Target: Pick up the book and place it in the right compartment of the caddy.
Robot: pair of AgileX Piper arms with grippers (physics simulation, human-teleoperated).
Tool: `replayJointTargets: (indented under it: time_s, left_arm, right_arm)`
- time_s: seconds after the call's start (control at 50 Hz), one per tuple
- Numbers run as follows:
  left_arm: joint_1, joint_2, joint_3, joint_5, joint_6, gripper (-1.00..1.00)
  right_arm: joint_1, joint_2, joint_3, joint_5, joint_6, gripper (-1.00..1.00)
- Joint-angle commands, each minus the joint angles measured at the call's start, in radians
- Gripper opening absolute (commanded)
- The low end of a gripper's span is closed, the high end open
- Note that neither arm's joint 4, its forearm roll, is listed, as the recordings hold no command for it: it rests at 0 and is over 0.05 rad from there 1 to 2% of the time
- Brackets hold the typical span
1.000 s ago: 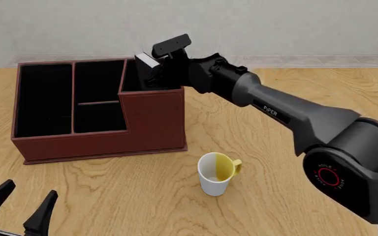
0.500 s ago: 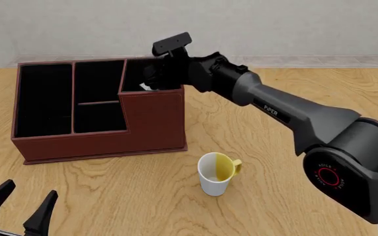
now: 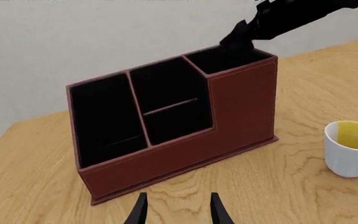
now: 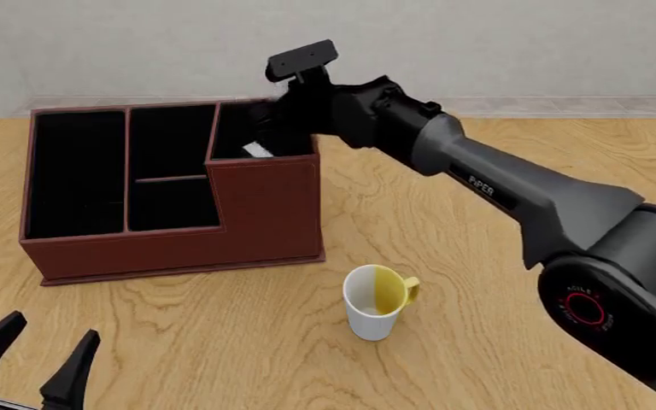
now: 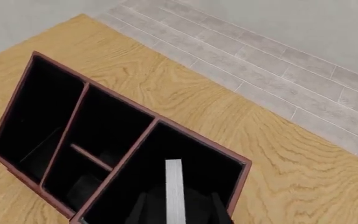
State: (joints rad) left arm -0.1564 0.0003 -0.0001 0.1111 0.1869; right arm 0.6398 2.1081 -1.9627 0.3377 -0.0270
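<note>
My front view looks forward and down from behind the arms across the caddy (image 4: 168, 205). My left wrist view sits low, farther back, facing its front. My right wrist view hangs close above, seemingly over the right compartment (image 5: 185, 186); all share the caddy.

Readable text: one brand word, on the right arm only.

In the front view the right arm (image 4: 499, 192) carries the white word "PiPER" along its grey forearm link, about midway between wrist and elbow. At the arm's elbow joint a red ring (image 4: 586, 308) encloses small markings, too small to read. The caddy (image 4: 168, 248), the mug (image 4: 374, 303) and the table (image 4: 477, 359) bear no lettering, labels or numbers. Neither wrist view shows any text: the book (image 5: 175, 191) seen from the right wrist camera shows only plain white page edges.
</note>
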Motion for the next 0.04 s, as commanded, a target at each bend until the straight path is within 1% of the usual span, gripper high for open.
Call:
replayJointTargets:
  time_s: [0.02,0.04]
  left_arm:
    - [-0.004,0.0,0.0,-0.011,-0.001,1.0]
    - [-0.01,0.0,0.0,-0.017,-0.001,1.0]
  right_arm:
    - [-0.014,-0.092,-0.007,0.02,0.016,1.0]
    - [-0.022,-0.142,0.016,0.021,0.016,1.0]
